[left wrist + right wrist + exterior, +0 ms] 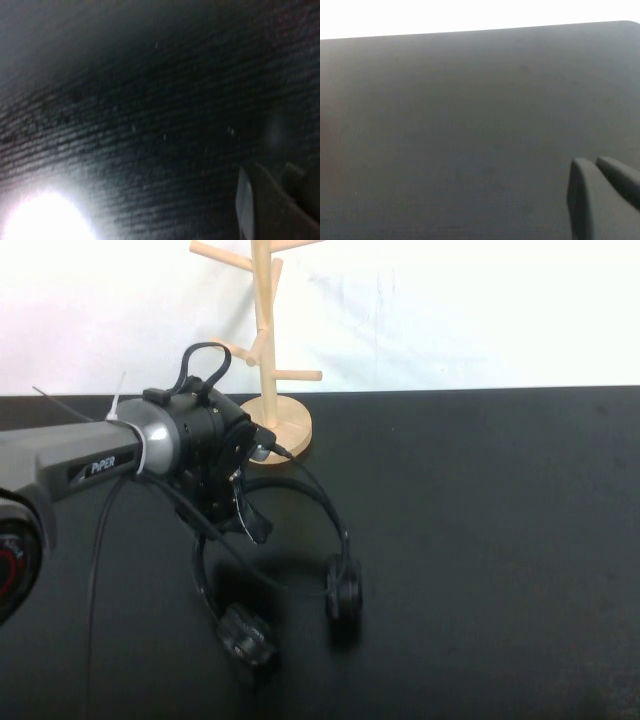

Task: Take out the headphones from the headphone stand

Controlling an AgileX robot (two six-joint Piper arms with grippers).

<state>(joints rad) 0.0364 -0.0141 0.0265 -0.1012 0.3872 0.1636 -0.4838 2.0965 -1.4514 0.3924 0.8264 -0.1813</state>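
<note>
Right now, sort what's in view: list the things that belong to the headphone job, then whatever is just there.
Job:
- headphones, off the stand, ear cups on the table
- headphone stand, at the table's far edge
- left gripper, over the headband

Just there:
- black table
- white backdrop
- right gripper, seen only in its wrist view, over bare table

You're looking at a bare lab-style test bench. A black table (480, 540) meets a plain white wall (450, 310) just behind the headphone stand (268, 360), with nothing homely around it.
</note>
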